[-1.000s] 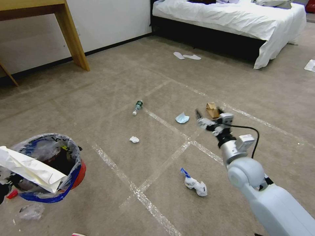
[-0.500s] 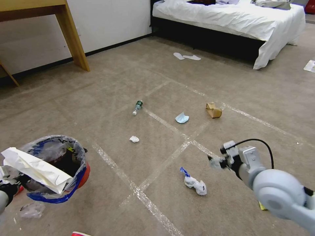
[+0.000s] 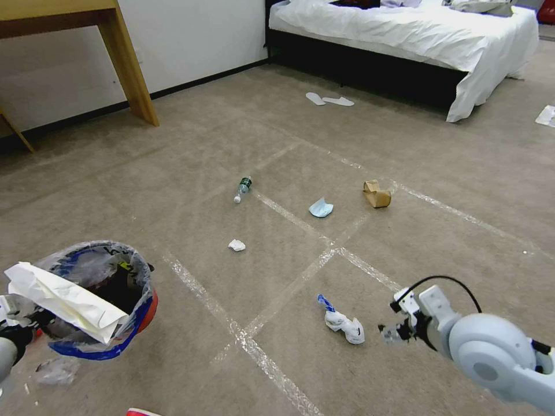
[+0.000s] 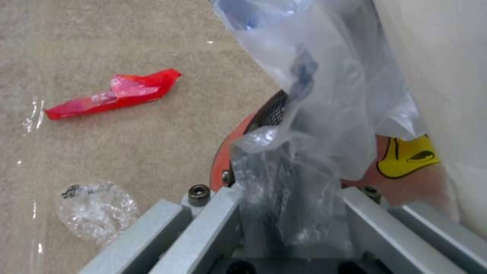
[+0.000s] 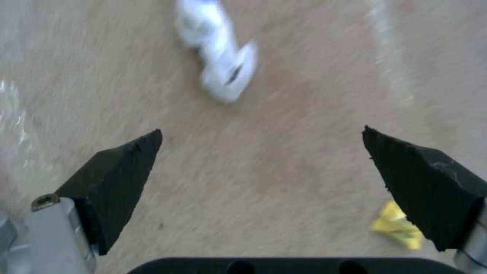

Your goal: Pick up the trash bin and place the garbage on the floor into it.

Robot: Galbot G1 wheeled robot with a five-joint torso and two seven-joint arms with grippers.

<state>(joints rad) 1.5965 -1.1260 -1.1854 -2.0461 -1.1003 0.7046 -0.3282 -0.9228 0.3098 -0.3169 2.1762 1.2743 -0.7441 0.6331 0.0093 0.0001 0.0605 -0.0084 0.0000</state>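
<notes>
Beige carpet floor carries scattered litter. Red trash bin, held at its rim by the clamped left gripper. Right gripper, jaws wide, above the carpet near a twisted white-and-blue plastic bag.

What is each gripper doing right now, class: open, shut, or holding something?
Left gripper: shut on the trash bin, clamping its bagged rim.
Right gripper: open, empty, above the floor near a white-and-blue plastic bag.

My fingers are matt black, rough-edged rubber on brushed metal. The trash bin is smooth red plastic under a crinkly, glossy clear liner. The floor is matt short-pile carpet with shiny tape strips.
</notes>
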